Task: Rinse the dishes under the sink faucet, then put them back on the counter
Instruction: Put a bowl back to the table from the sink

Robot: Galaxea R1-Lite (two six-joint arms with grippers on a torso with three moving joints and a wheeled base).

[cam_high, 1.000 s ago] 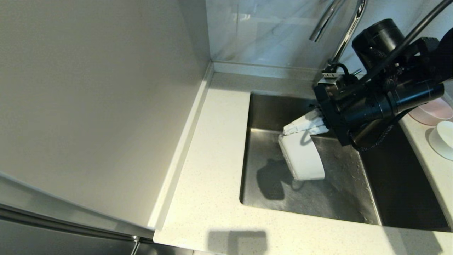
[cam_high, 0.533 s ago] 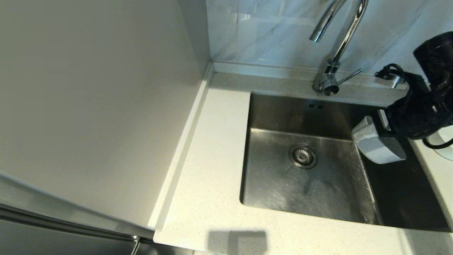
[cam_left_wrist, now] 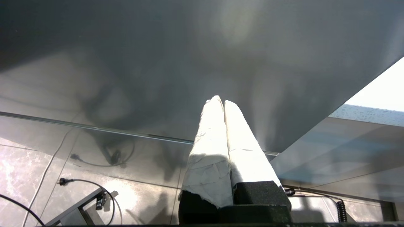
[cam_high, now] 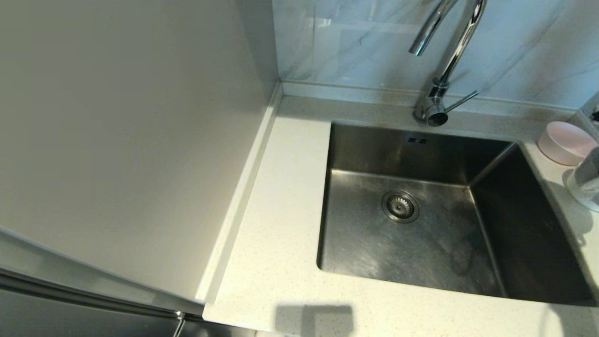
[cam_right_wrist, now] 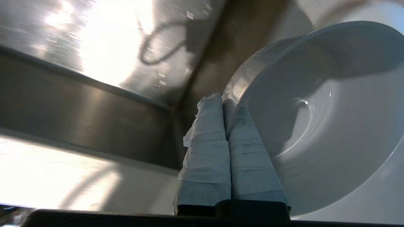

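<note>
My right gripper (cam_right_wrist: pixel 221 101) is shut on the rim of the light grey-white bowl (cam_right_wrist: pixel 315 110), which it holds tilted with the hollow facing the camera. In the head view only a grey sliver of this bowl (cam_high: pixel 590 168) shows at the right edge, over the counter (cam_high: pixel 281 210) and above the white bowl (cam_high: pixel 584 195). The pale pink bowl (cam_high: pixel 564 142) sits just behind them. The sink (cam_high: pixel 421 154) holds nothing but its drain strainer (cam_high: pixel 400 206). The chrome faucet (cam_high: pixel 449 56) stands behind it, its lever (cam_high: pixel 461 100) pointing right. My left gripper (cam_left_wrist: pixel 220 101) is shut on nothing, parked off the counter.
A smooth beige-grey side panel (cam_high: pixel 117 140) rises along the counter's left side. The tiled wall (cam_high: pixel 365 42) stands behind the raised back edge. The left wrist view shows a glossy dark grey upright front and floor cables (cam_left_wrist: pixel 79 183).
My right arm has carried the grey-white bowl from the middle of the sink to the right, out over the right counter. The drain and faucet base are uncovered now.
</note>
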